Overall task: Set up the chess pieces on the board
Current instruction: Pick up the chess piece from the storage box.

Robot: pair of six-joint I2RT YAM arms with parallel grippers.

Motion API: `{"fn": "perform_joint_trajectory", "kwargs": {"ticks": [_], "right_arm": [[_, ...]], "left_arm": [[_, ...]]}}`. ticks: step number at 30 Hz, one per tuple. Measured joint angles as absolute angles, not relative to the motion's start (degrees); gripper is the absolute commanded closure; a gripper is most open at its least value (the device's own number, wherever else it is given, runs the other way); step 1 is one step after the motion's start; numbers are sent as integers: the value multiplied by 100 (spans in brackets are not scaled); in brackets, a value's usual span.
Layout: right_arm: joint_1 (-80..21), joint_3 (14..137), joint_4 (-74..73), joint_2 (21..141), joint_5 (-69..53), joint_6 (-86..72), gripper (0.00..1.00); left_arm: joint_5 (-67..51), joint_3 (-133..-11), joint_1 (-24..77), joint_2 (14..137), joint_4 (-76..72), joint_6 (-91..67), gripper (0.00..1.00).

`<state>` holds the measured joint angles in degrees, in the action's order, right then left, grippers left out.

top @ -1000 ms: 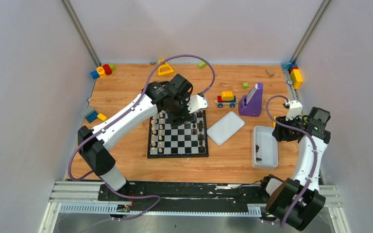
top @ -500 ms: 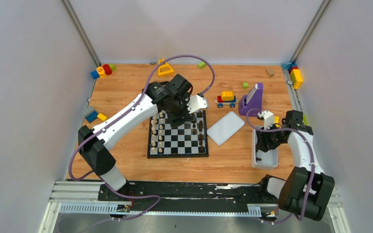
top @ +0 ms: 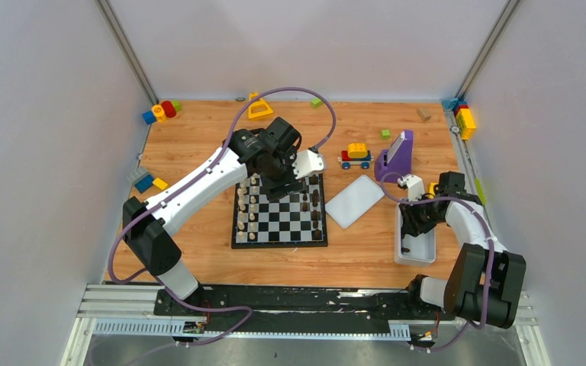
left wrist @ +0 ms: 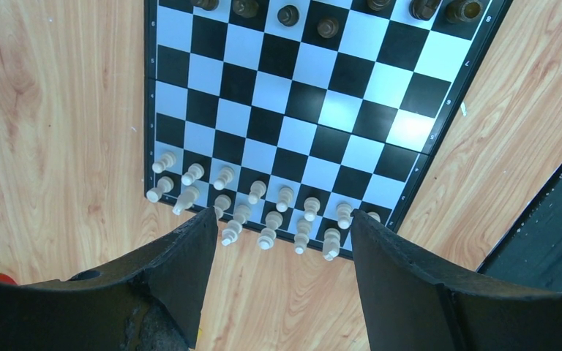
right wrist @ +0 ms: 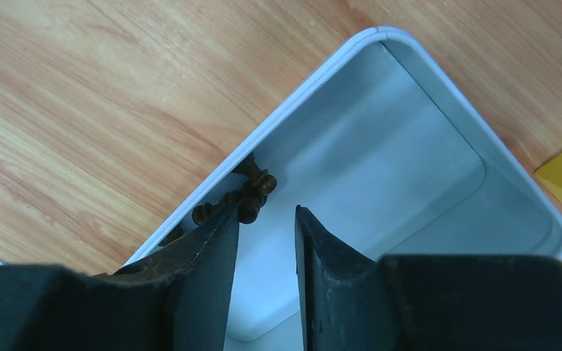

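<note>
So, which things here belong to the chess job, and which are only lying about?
Job: board; cream pieces; dark pieces, some in the white tray.
Lying about: tray lid; toy car; purple stand; coloured blocks.

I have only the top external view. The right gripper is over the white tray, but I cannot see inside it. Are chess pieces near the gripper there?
Observer: Yes. In the right wrist view, a few dark brown chess pieces lie together against the wall of the white tray, close beside the right gripper.
Operator: Does it hold one of them?
Observer: No. It is partly open and closing, and dark pieces show at the inner edge of one jaw.
Operator: And the left gripper?
Observer: In the left wrist view, the left gripper is open and empty, above the cream chess pieces that stand in two rows at one edge of the board.
</note>
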<state>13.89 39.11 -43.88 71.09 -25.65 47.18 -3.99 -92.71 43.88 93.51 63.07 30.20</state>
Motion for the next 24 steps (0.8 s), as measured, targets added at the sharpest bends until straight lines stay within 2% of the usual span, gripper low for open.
{"fn": "perform_joint_trajectory", "kwargs": {"ticks": [6, 24], "right_arm": [[1367, 3918, -4353, 7279, -2609, 4617, 70], [1356, 4058, -4386, 7432, -2377, 4550, 91]], "left_arm": [[-399, -9271, 4383, 9351, 6307, 3017, 25], [-397, -9271, 4372, 9351, 6307, 3017, 25]]}}
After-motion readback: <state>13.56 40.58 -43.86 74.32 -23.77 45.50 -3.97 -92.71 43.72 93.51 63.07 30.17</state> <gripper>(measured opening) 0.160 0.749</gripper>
